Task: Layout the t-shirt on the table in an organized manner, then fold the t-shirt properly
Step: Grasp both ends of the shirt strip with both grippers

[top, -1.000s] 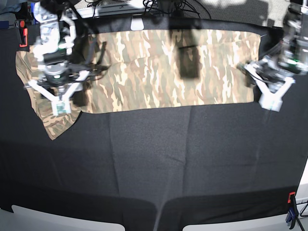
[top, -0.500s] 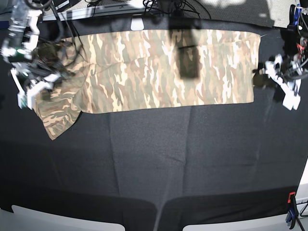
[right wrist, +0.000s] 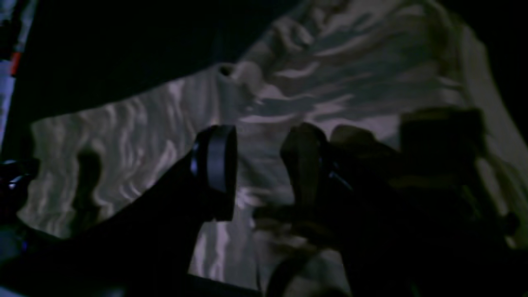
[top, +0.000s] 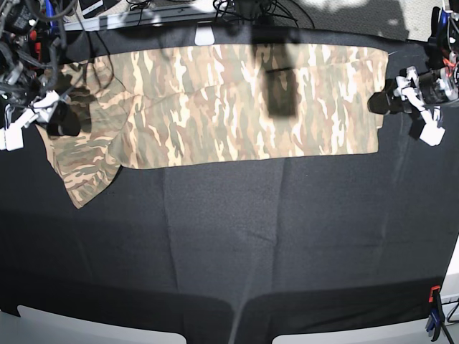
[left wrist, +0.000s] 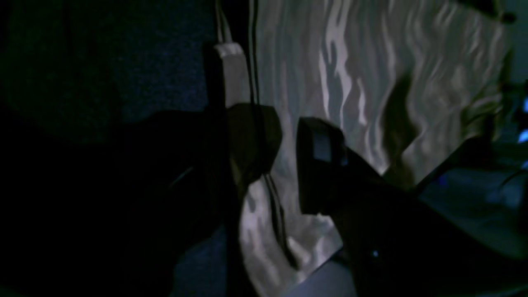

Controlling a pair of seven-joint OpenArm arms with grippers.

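The camouflage t-shirt [top: 237,100] lies spread in a long band across the far part of the black table [top: 229,251], one sleeve [top: 82,172] hanging toward the front at its left end. My right gripper [top: 25,120] hovers at that left end, open. In the right wrist view the right gripper [right wrist: 260,173] stands above the t-shirt [right wrist: 330,82] with nothing between its fingers. At the shirt's right edge my left gripper [top: 424,107] is open too. The left wrist view shows the left gripper [left wrist: 286,152] over the shirt's edge [left wrist: 371,82], holding nothing.
Cables and a white object [top: 204,34] sit along the far edge behind the shirt. A red-and-blue clamp [top: 433,308] grips the table's front right corner. A dark shadow [top: 282,93] falls on the shirt's middle. White patches show at the front edge.
Both arms have drawn apart toward the table's sides: the right gripper left and up, the left gripper right and up. The shirt lies as before.
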